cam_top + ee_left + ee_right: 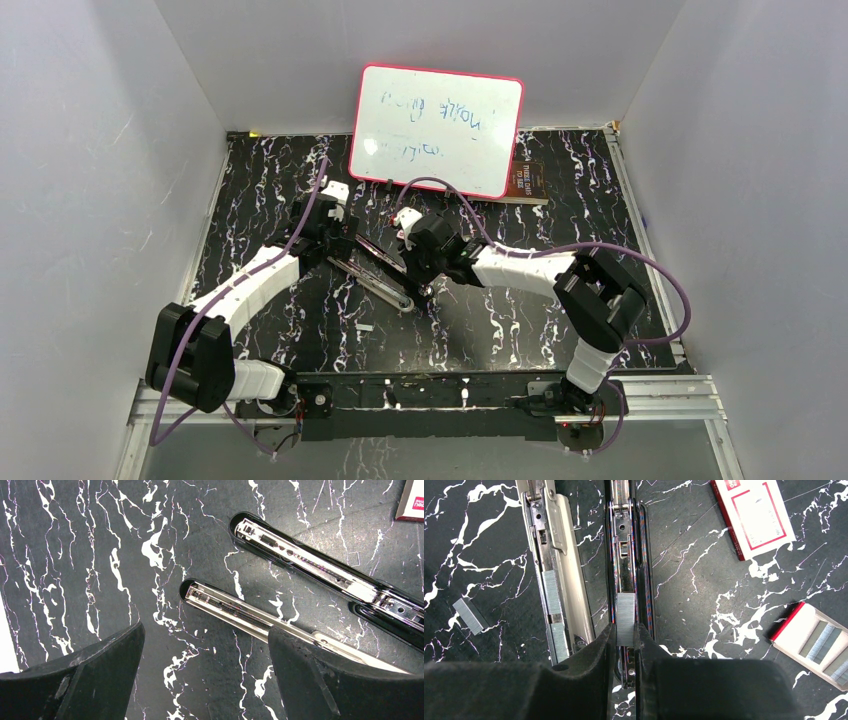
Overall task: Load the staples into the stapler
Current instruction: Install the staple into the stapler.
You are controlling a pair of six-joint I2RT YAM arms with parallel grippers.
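Note:
A black stapler [375, 275] and a cream one lie opened flat in mid-table, side by side. In the right wrist view the cream stapler holds two staple strips [551, 592]. My right gripper [625, 635] is shut on another staple strip [625, 610], held over the channel of the black stapler [646, 605]. A loose staple strip [470, 615] lies on the table to the left. My left gripper [206, 675] is open and empty at the staplers' far end. Its right finger [325, 680] overlaps the cream stapler [235, 612], and the black one [310, 562] lies beyond.
A white box with a red label [754, 512] and an open tray of staple strips [819, 645] lie right of the staplers. A whiteboard [440, 128] leans on the back wall, with a brown book [525, 180] beside it. White walls enclose the table.

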